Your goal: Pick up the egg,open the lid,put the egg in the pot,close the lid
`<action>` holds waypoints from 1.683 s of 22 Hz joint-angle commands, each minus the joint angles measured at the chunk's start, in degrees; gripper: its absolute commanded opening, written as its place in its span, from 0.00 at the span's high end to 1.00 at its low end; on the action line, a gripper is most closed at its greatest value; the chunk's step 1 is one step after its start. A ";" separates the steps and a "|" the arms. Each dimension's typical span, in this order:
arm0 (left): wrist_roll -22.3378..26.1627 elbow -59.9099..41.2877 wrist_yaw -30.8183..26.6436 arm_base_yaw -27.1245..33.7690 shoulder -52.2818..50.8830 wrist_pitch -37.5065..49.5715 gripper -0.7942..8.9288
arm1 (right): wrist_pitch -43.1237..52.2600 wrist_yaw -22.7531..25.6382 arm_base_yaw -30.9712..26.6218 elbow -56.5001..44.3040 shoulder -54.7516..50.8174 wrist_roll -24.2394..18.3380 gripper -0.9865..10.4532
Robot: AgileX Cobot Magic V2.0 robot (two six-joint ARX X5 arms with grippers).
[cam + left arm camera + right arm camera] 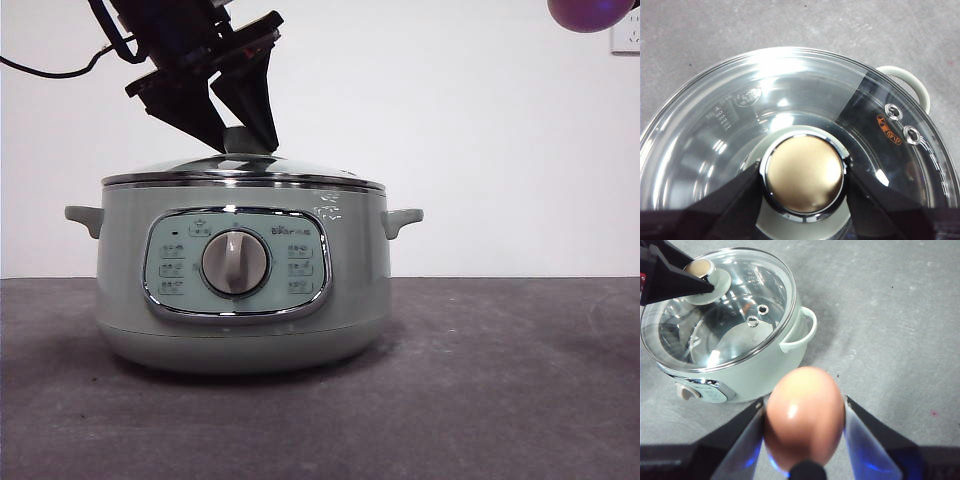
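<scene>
Dark grey table (520, 400), matte and speckled. Plain white wall (480, 120) behind it. White wall outlet (626, 38) at top right corner, partly cut off by frame edge.

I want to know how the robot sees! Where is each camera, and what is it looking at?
Front view: low at table height, looking level at the pot; the left gripper reaches down onto the lid.
Left wrist view: on the left arm, looking down on the lid's knob between its own jaws.
Right wrist view: on the right arm, looking down; its right gripper holds the egg.
All three show the lid.
</scene>
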 commanded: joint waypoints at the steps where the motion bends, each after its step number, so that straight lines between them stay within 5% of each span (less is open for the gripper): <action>1: 0.17 0.15 0.31 -0.17 0.04 -0.33 0.93 | 0.42 0.11 -0.02 0.09 -0.02 -0.28 0.93; 13: 0.20 0.76 -0.17 -0.11 -6.29 -0.04 0.93 | 0.46 -0.09 0.04 0.09 0.17 -0.26 0.93; 19: 0.26 6.64 -5.38 -0.11 -14.93 -9.25 0.93 | 6.19 -3.04 1.33 0.09 3.85 -0.26 0.93; 25: 0.28 9.73 -9.16 -0.11 -27.54 -19.82 0.93 | 15.72 -3.26 7.17 3.32 17.35 -0.28 0.93; 37: -1.33 9.73 -10.58 -0.13 -38.88 -30.47 0.93 | 15.61 -2.99 13.46 28.89 49.62 -5.55 0.93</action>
